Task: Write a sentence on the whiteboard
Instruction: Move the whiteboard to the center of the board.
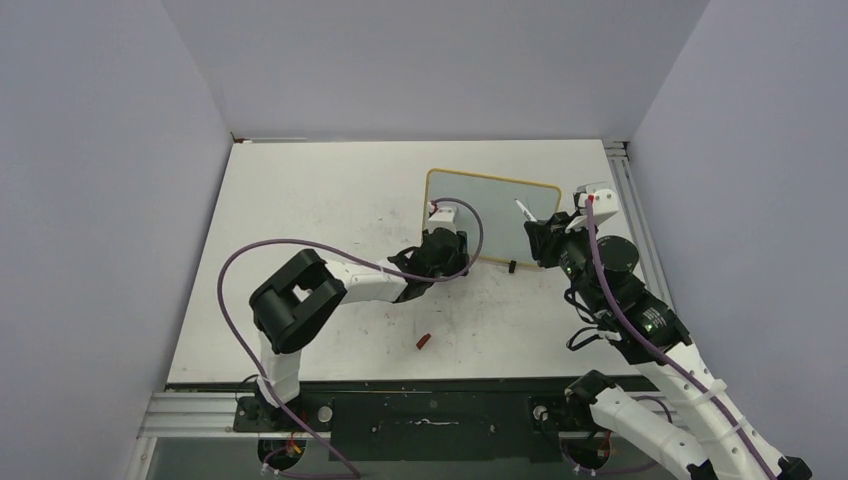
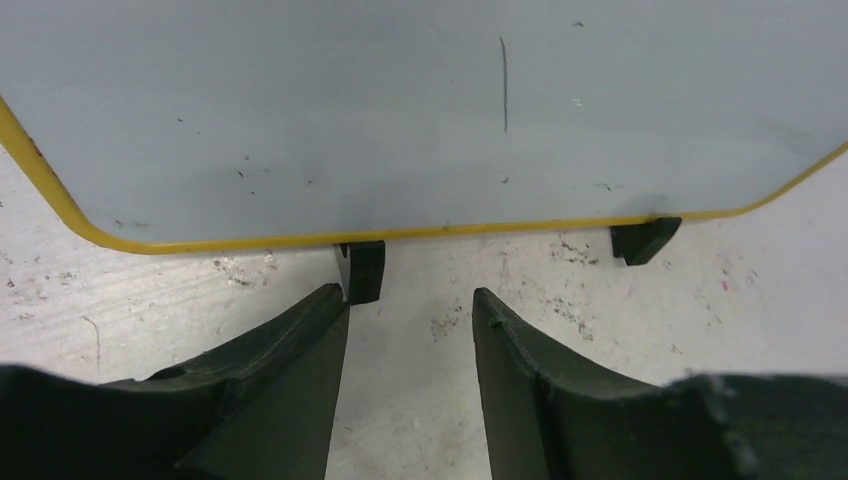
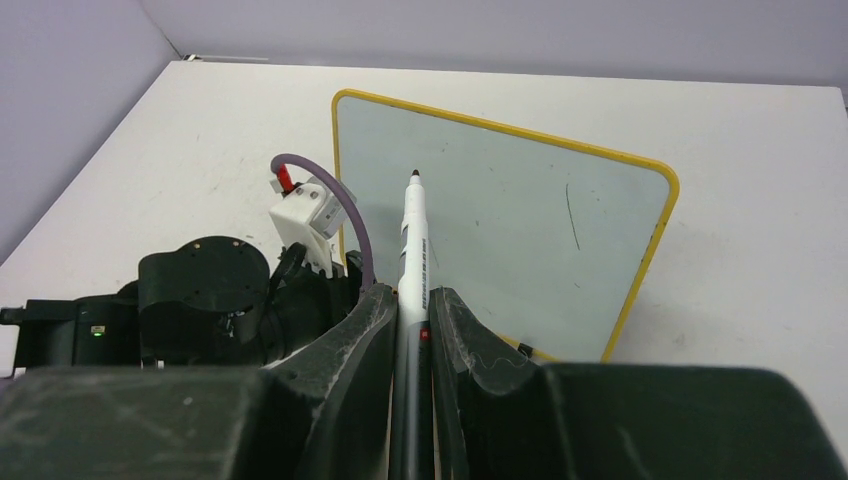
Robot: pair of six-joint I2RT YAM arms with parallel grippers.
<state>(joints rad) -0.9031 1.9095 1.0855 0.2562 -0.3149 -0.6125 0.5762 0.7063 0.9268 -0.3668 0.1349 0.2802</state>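
Note:
The whiteboard [image 1: 495,205] stands at the back right of the table, its yellow frame around a pale face. No sentence shows on it, only two short thin dark strokes [image 2: 503,85], seen in the right wrist view [image 3: 571,215]. My left gripper [image 1: 445,250] is open and empty, low at the board's bottom edge, its fingertips [image 2: 335,300] by the left black foot [image 2: 362,270]. My right gripper [image 1: 545,240] is shut on a white marker [image 3: 413,240]. The marker's uncapped dark tip points at the board's face [image 3: 500,230]; whether it touches I cannot tell.
A small red cap [image 1: 423,342] lies on the table in front of the board. A purple cable [image 1: 300,245] loops over the left arm. Grey walls close in the table on three sides. A second black foot [image 2: 645,238] sits under the board's right end.

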